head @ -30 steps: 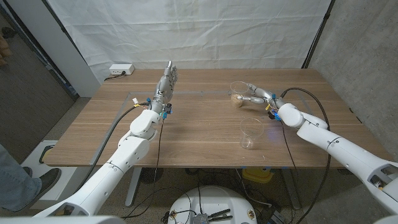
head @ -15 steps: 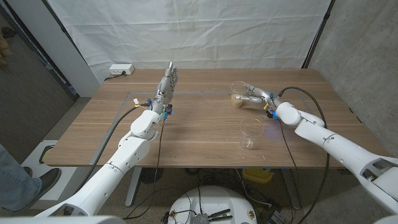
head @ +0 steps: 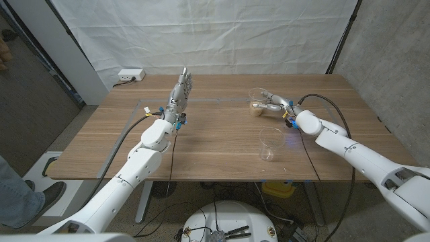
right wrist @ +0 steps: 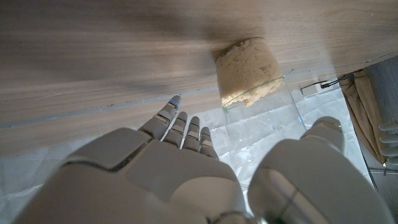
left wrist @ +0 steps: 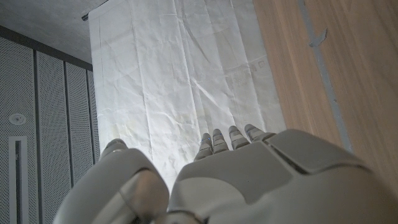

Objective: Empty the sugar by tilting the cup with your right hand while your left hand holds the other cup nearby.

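A clear plastic cup with brownish sugar [head: 256, 103] in its bottom stands at the table's far right-middle; the right wrist view shows the same sugar cup [right wrist: 249, 79] close up. My right hand [head: 273, 102] is just to its right, fingers spread toward it. In the right wrist view the right hand [right wrist: 186, 174] has its fingers [right wrist: 181, 124] on one side and thumb on the other, and I see no contact with the cup. An empty clear cup [head: 271, 144] stands nearer the front edge. My left hand [head: 179, 91] is raised at mid-table with fingers straight and holds nothing; the left hand [left wrist: 236, 180] faces the white backdrop.
A white power strip [head: 131, 75] lies at the table's back left corner. Thin tape lines [head: 145, 105] mark the wood near my left hand. A white cloth backdrop [head: 201, 33] hangs behind the table. A person's leg and shoe [head: 27, 191] are on the floor at the left.
My right hand and wrist have crept slightly closer to the sugar cup. The left arm and both cups have stayed where they were.
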`<state>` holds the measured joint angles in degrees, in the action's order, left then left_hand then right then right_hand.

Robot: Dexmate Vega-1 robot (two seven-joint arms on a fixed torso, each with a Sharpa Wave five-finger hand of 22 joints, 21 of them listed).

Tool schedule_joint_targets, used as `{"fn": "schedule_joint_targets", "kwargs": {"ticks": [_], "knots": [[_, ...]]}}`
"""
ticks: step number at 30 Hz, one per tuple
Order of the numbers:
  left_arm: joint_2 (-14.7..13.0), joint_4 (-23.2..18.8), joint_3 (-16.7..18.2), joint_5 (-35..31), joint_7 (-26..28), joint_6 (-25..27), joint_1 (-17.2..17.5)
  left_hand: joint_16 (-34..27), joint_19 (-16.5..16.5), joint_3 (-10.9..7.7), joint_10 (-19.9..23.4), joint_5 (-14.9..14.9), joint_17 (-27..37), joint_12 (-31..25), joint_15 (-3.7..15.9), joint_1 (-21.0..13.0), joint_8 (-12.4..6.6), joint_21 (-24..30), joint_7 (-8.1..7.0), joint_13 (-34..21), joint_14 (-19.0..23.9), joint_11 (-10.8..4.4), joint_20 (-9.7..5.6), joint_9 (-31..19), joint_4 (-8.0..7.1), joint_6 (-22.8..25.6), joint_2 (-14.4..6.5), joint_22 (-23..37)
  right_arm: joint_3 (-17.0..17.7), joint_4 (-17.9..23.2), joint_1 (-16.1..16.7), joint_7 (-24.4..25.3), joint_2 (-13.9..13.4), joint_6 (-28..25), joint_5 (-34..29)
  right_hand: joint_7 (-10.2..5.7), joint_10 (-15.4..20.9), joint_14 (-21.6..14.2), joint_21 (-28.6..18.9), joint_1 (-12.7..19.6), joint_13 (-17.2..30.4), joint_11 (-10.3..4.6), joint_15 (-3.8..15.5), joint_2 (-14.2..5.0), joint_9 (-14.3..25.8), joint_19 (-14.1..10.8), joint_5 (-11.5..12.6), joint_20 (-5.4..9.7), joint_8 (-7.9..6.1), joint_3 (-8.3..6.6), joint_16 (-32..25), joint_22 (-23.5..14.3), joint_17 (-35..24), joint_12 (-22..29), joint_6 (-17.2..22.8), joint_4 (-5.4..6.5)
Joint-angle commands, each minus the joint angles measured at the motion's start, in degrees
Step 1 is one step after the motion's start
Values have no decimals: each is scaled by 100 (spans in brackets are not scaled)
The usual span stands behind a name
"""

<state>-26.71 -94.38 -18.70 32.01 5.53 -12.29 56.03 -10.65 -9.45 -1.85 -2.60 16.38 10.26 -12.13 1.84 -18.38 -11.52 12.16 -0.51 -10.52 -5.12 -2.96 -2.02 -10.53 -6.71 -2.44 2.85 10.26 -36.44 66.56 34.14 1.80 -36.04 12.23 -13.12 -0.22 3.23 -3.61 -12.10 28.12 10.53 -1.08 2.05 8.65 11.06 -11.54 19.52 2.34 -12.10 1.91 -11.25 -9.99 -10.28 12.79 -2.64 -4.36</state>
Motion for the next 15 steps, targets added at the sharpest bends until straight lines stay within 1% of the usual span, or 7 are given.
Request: {"fn": "schedule_joint_targets", "kwargs": {"ticks": [1,6,8,10,11,12,15], "knots": [[2,23,8,14,9,39,-6,-29,-95,43,20,26,18,18,-13,2,-21,-10,2,-28,32,3,-193,-23,-20,7,-50,17,-50,-423,-101,108,204,394,104,-27,130,-159,-69,21,20,0,93,-72,11,-202,61,340,-21,48,-47,-27,-7,53,54,-12],[5,35,6,22,27,84,-5,-28,-97,49,26,25,18,18,-12,1,-19,-13,3,-28,32,2,-184,-23,-20,8,-54,17,-40,-615,-94,259,286,644,149,-84,317,-350,-104,67,20,-34,146,-98,12,-406,101,301,-63,80,-71,-26,-6,106,223,-27],[5,34,7,21,35,92,0,-28,-99,52,26,25,18,19,-11,-1,-20,-15,5,-28,32,-6,-180,-23,-19,13,-58,17,-21,-612,-65,316,292,673,163,-123,495,-491,-121,119,21,-68,197,-125,13,-531,131,291,-87,88,-88,-27,-5,160,332,-44],[10,33,14,23,45,85,7,-27,-100,54,25,25,18,20,-13,-2,-19,-16,4,-28,33,-2,-177,-23,-19,12,-60,17,-9,-608,-42,353,301,683,177,-174,709,-658,-126,175,22,-155,239,-149,16,-654,168,249,-132,109,-99,-30,-6,218,521,-62],[14,37,16,19,48,73,9,-27,-99,55,25,25,18,21,-12,-2,-18,-17,8,-28,33,-6,-177,-23,-19,12,-61,17,-25,-606,-40,408,297,681,119,-232,809,-706,-120,204,22,-180,253,-165,18,-685,185,242,-164,114,-93,-32,-6,245,635,-70],[17,38,18,18,48,62,10,-27,-101,56,28,25,18,20,-10,-3,-18,-18,5,-28,33,0,-174,-23,-19,12,-63,17,-22,-629,-53,322,304,685,179,-243,924,-791,-117,222,22,-208,259,-181,19,-720,202,233,-172,122,-103,-35,-9,278,693,-73],[17,23,23,12,52,46,13,-26,-100,58,29,25,18,20,-9,-4,-18,-18,3,-28,31,3,-174,-23,-19,16,-66,17,-47,-674,-63,336,328,691,155,-355,1102,-943,-134,291,22,-253,294,-227,23,-852,235,253,-211,120,-112,-39,-9,322,870,-90]]}}
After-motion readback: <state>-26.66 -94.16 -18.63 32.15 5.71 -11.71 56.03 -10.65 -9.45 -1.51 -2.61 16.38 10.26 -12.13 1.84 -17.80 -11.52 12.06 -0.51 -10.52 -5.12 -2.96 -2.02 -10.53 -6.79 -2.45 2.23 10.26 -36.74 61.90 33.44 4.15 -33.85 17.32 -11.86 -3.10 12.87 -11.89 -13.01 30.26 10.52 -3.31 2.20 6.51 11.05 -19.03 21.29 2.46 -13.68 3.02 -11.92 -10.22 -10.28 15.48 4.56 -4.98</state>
